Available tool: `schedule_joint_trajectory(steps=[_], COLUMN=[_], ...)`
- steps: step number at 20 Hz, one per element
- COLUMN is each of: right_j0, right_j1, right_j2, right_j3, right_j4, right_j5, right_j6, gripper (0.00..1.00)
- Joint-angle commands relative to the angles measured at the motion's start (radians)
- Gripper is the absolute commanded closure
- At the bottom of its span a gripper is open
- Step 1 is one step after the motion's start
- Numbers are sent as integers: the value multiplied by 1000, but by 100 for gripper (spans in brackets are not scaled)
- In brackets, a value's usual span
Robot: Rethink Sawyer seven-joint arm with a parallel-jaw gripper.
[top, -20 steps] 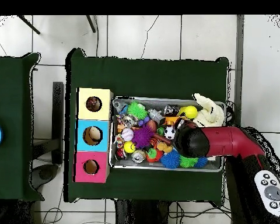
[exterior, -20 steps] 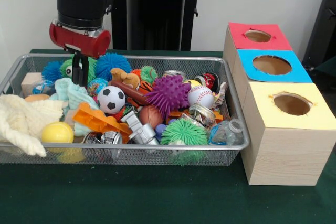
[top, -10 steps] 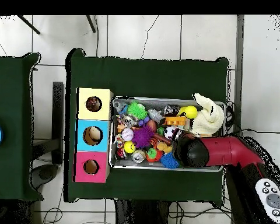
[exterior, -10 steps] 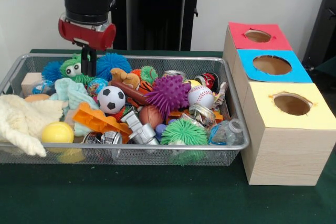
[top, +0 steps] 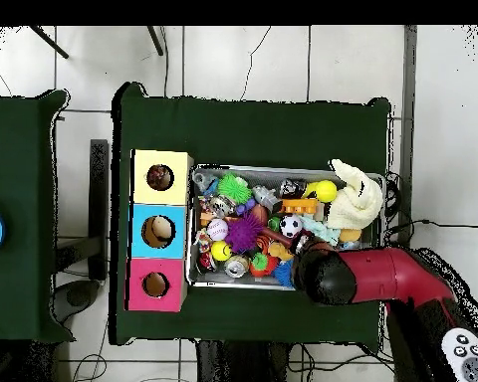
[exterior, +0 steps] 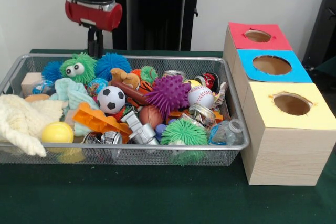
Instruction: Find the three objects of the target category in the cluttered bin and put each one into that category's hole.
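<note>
The wire mesh bin [exterior: 126, 57] is full of mixed toys: a soccer ball [exterior: 111, 99], a baseball [exterior: 200, 96], a purple spiky ball [exterior: 169, 93], a small brown football [exterior: 150, 115], a green fuzzy creature with eyes [exterior: 76, 68] and a blue fuzzy ball [exterior: 112, 64]. My gripper [exterior: 94, 43] hangs above the bin's back rim, just behind those two fuzzy toys. It is shut and holds nothing. From overhead, the red arm [top: 382, 274] covers the gripper at the bin's lower right edge.
Three wooden boxes stand beside the bin, each with a round hole: yellow [exterior: 292, 103], blue [exterior: 272, 65], red [exterior: 258, 35]. A cream cloth [exterior: 23, 121], a yellow ball [exterior: 57, 132], an orange toy [exterior: 100, 120] and a green spiky ball [exterior: 183, 132] fill the bin's front.
The gripper has risen out of the bin and shifted toward the back rim, empty. The green fuzzy creature it hid now shows fully.
</note>
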Motion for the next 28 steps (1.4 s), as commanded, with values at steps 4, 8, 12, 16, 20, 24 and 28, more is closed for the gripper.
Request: schedule_joint_trajectory(steps=[4, 8, 12, 16, 20, 24, 28], right_j0=[-57, -69, -62, -57, -84, -79, -56], right_j1=[-132, -146, -151, -140, -158, -87, 26], right_j2=[128, 132, 132, 126, 126, 114, 101], right_j3=[161, 185, 180, 173, 214, 182, 93], right_j4=[41, 27, 29, 4, -13, -61, -122], right_j5=[125, 107, 132, 129, 67, -2, -34], right_j6=[-287, -266, -243, -233, -221, -177, -163], gripper=[100, 100, 100, 100, 100, 100, 100])
